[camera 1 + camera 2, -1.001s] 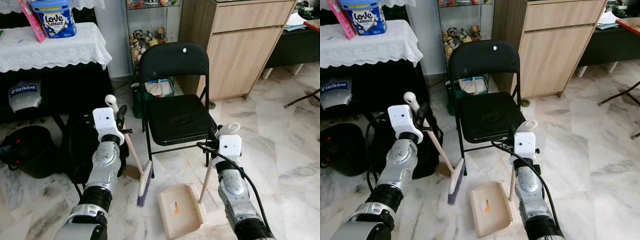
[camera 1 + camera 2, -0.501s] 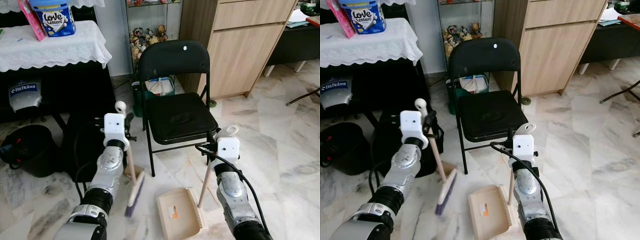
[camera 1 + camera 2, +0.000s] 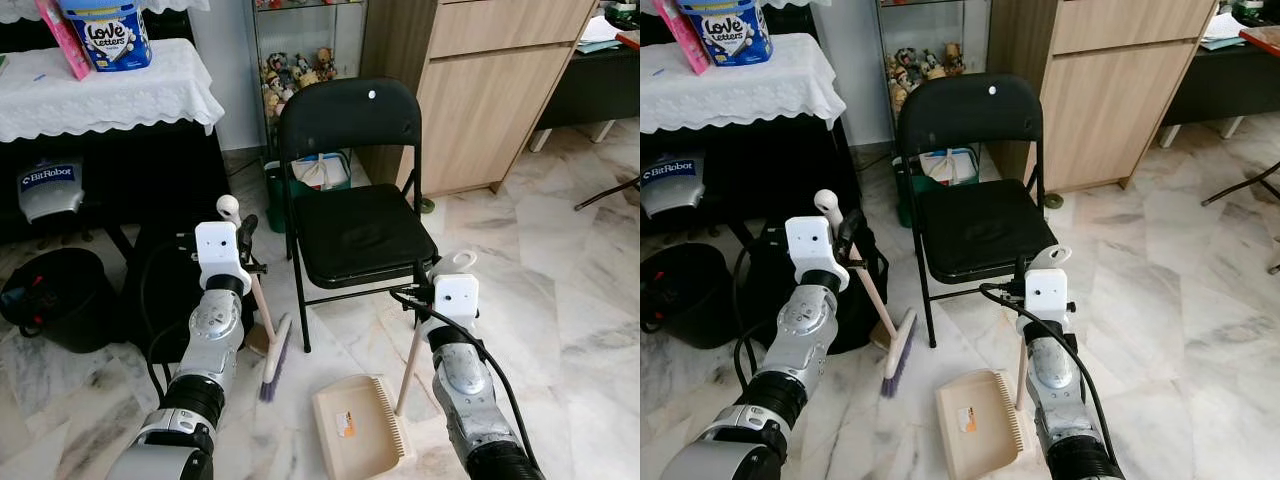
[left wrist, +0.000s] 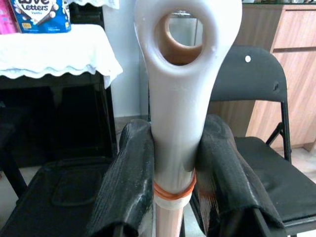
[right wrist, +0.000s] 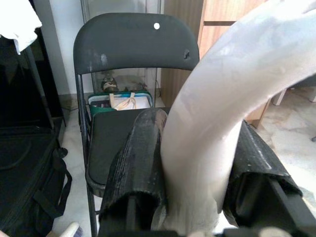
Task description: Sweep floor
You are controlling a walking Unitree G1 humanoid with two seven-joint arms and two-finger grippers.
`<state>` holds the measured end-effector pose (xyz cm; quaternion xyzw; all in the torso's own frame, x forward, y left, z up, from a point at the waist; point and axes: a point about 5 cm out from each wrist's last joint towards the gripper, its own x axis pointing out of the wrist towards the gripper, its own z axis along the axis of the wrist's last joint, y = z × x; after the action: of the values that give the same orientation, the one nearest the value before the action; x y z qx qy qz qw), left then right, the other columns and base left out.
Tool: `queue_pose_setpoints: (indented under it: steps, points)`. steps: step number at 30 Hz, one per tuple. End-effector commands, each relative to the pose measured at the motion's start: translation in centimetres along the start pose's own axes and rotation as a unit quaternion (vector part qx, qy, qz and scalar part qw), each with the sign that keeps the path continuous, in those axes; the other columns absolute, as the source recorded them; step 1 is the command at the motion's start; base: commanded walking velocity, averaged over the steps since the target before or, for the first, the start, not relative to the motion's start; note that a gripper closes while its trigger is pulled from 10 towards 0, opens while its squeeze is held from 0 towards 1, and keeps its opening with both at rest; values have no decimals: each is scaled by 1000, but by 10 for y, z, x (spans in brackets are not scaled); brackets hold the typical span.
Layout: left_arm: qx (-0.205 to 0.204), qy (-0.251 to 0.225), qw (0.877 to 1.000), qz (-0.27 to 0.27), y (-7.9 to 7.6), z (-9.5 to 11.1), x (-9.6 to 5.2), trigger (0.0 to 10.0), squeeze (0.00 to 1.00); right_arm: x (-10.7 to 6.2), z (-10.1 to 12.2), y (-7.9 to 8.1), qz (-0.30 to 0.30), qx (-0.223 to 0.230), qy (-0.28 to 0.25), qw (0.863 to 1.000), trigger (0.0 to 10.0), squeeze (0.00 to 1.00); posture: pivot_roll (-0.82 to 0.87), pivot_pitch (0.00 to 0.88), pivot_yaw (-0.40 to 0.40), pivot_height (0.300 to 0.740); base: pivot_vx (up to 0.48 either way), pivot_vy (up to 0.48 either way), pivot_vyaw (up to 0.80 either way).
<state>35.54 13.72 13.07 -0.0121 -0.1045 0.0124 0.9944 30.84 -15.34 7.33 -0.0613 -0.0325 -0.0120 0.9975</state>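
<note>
My left gripper (image 3: 240, 235) is shut on the white top of a broom handle (image 4: 183, 94), in front of the black bag. The wooden stick slants down to the broom head (image 3: 272, 358), whose purple bristles rest on the marble floor left of the chair's front leg. A small tan scrap (image 3: 257, 341) lies just behind the head. My right gripper (image 3: 436, 288) is shut on the white hooked grip of the dustpan handle (image 5: 212, 123). The beige dustpan (image 3: 358, 428) sits flat on the floor between my arms, comb edge to the right.
A black folding chair (image 3: 355, 230) stands straight ahead, close to both tools. A black bag (image 3: 165, 290) and a black bin (image 3: 55, 300) sit at the left under a cloth-covered table (image 3: 100, 95). A wooden cabinet (image 3: 480, 90) is behind on the right.
The broom head swung left and toward me, then back up toward the chair leg. My left gripper shifted with it. The dustpan and right gripper barely moved.
</note>
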Motion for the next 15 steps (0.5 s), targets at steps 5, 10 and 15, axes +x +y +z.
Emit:
queue_pose_setpoints:
  steps: [5, 10, 15]
  points:
    - [-5, -35, 999, -17, -11, 15, 7, 10000, 0, 2, 7, 1, 0, 2, -16, 1000, 10000, 0, -95, 83, 10, 740, 0, 0, 0]
    - [6, -20, 1000, -21, -13, 8, 7, 10000, 0, 1, 8, -1, -3, 1, -17, 1000, 10000, 0, -102, 84, 13, 740, 0, 0, 0]
    - [3, -17, 999, -29, -13, 6, 4, 10000, 0, 1, 8, -3, -6, 1, -17, 1000, 10000, 0, -99, 85, 13, 740, 0, 0, 0]
